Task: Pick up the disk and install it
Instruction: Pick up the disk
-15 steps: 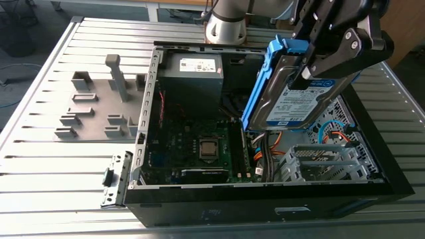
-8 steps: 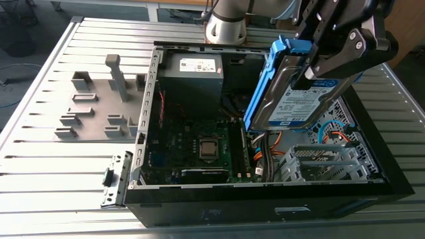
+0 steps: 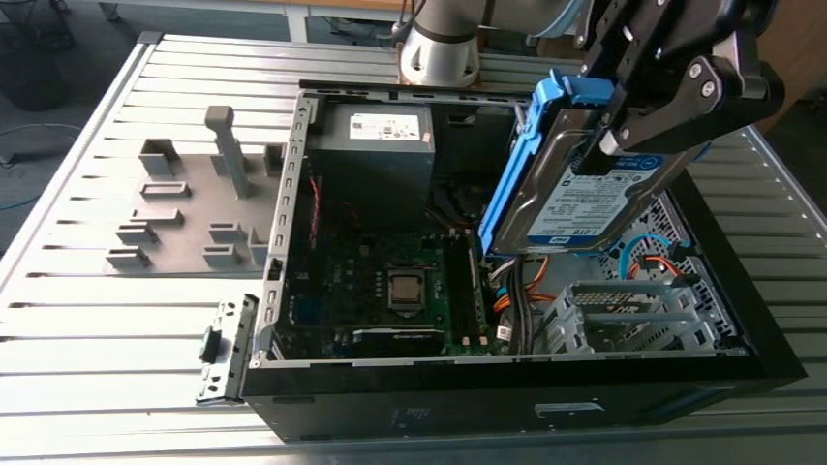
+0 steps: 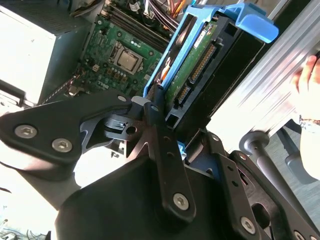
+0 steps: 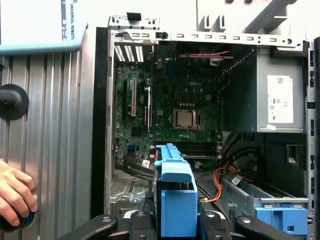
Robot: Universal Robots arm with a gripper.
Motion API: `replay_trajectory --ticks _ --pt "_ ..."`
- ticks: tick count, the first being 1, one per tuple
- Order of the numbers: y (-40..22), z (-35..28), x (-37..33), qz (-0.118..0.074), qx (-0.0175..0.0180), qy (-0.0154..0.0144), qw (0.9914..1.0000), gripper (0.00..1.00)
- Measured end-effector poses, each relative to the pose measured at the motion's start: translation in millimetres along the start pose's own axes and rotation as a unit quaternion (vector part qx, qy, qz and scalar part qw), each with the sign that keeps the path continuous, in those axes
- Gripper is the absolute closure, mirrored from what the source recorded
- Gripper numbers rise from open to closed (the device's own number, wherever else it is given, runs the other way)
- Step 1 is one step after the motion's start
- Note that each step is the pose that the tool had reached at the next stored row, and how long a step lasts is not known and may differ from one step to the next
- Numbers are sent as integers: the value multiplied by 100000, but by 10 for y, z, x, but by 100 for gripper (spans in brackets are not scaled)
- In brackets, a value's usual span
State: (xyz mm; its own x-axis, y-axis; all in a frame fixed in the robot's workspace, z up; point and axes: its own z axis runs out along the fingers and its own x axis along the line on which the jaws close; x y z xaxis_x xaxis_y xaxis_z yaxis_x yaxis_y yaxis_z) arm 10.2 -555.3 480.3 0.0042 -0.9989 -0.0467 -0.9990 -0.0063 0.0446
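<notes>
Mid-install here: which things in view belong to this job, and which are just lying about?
In the job:
- the disk, clamped in the end effector above the case
- open computer case

Lying about:
- grey slotted fixture on the slatted table, at the exterior view's left
- person's hand resting outside the case, in the first wrist view

A ribbed aluminium table [image 3: 77, 320] spreads across the exterior view, its long slats catching bright, even light, and the nearest ones glare almost white. Off its edge on the exterior view's left lies grey floor [image 3: 65, 165], with a thin cable [image 3: 15, 131] looped on it and a dark mesh bin [image 3: 29, 58] standing near. A pale wooden desk edge [image 3: 349, 6] crosses the far side. In the second wrist view a grey chair base [image 4: 262, 150] stands on dull grey floor, just beside the table
</notes>
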Motion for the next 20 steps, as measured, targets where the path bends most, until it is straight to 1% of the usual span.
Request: replay_trajectory --ticks 6,10,20 --pt "-47 0 0 0 0 1 100000 64" --pt "-60 0 12 -1 -1 2 100000 64" --pt "-68 -1 91 0 1 1 100000 64"
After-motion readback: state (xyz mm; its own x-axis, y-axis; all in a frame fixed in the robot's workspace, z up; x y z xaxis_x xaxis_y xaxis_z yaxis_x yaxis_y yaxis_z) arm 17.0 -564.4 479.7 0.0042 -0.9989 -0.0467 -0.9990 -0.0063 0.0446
